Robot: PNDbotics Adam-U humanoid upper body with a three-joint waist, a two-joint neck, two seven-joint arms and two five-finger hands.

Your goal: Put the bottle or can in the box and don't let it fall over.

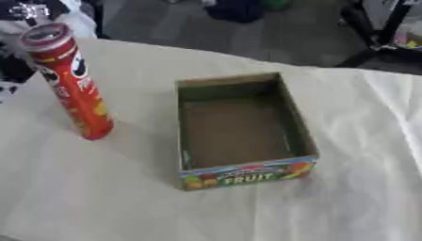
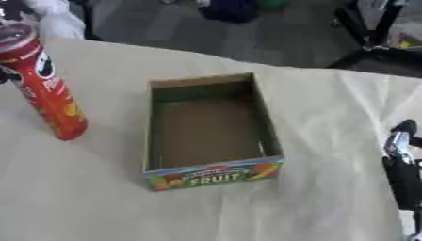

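A tall red can (image 1: pixel 72 84) with a silver top stands upright on the table, left of the box. The open cardboard box (image 1: pixel 239 127) has "FRUIT" printed on its near side and nothing inside. In the right eye view a black and silver part of my right hand (image 2: pixel 402 164) shows at the right edge, well right of the box; how its fingers stand is not visible. My left hand shows in neither view.
A cream cloth covers the table (image 1: pixel 99 197). Beyond the far edge lie a dark floor, a dark bundle (image 1: pixel 235 9) and black stand legs (image 1: pixel 371 33). White and dark items sit at the far left (image 1: pixel 33 19).
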